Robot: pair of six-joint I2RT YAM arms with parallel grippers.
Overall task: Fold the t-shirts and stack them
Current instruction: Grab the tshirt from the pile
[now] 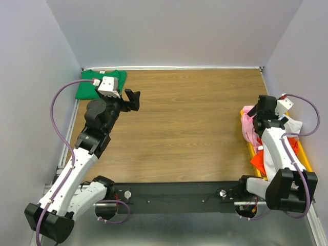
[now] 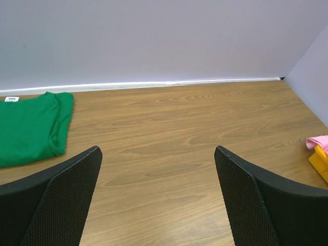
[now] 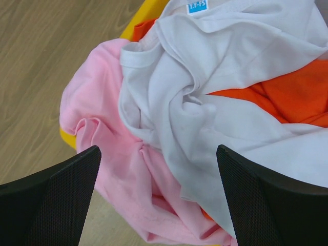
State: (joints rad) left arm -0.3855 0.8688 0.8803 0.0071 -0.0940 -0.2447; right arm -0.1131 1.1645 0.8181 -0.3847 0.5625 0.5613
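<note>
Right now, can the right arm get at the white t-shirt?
Probably yes: the right gripper is open above the white t-shirt, which lies uncovered atop the pink t-shirt.

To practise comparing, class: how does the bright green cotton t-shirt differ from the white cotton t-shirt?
The bright green cotton t-shirt lies folded flat on the wooden table; the white cotton t-shirt is crumpled, heaped with a pink tee and an orange-red tee. The green one's label is white, the white one's blue. Both are plain-coloured.

Above the black rail (image 1: 174, 199), my arms (image 1: 72, 171) are white with black joints, purple cables (image 1: 53, 115), dimpled black fingers (image 2: 56, 205).
</note>
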